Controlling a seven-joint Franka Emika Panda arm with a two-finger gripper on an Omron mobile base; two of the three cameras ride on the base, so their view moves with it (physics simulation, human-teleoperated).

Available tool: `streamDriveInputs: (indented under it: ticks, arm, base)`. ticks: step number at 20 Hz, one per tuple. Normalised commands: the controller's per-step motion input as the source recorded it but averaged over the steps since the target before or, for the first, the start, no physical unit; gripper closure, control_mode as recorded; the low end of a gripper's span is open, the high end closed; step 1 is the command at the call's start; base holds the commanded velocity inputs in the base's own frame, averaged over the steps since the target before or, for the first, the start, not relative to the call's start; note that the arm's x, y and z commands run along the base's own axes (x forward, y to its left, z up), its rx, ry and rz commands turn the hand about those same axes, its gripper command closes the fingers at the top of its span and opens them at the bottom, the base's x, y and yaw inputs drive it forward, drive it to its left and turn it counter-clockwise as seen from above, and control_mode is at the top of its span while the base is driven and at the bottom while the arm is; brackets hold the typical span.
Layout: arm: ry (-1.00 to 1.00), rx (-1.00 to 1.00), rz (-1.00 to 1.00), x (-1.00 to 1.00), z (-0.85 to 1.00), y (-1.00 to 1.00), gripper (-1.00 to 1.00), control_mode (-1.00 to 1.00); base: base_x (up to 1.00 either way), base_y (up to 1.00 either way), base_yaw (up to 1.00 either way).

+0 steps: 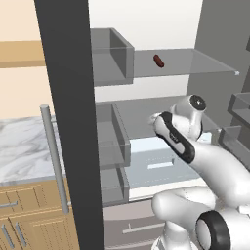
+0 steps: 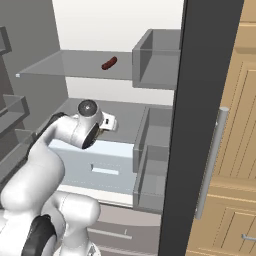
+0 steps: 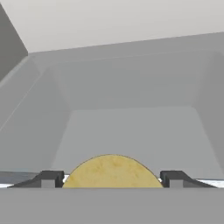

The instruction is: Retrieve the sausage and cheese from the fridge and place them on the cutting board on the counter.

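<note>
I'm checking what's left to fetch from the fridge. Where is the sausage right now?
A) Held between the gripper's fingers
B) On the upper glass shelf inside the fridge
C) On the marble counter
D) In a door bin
B: the sausage lies alone on the upper shelf of the open fridge, well above the arm, while the gripper has a pale yellow rounded piece between its spread fingertips.

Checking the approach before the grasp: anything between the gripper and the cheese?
Nothing visible. In the hand view the cheese sits right between the two fingertips of the gripper, jaws spread on either side and touching it. Beyond it lies only bare grey fridge shelf.
</note>
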Motion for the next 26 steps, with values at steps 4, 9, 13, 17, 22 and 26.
streamDriveInputs:
  ticks: [4,9,13,17,22,26]
  arm:
    - [0.18,0.00,0.00,-1.00,0.42,-0.04,1.00,-1.00]
    - [0.18,0.00,0.00,-0.95,0.09,-0.14,1.00,-1.00]
    - [0.16,0.00,0.00,-0.69,-0.02,-0.23,1.00,-1.00]
    - [0.12,0.00,0.00,-0.38,-0.08,-0.12,1.00,-1.00]
    - [0.00,0.00,0.00,0.00,0.00,0.00,1.00,1.00]
    - [0.00,0.00,0.00,0.00,0.00,0.00,1.00,1.00]
  base:
    - [0.00,0.00,0.00]
    - [0.00,0.00,0.00]
    - [0.00,0.00,0.00]
    - [0.00,0.00,0.00]
    - [-0.79,-0.06,0.00]
    - [-1.00,-0.04,0.12]
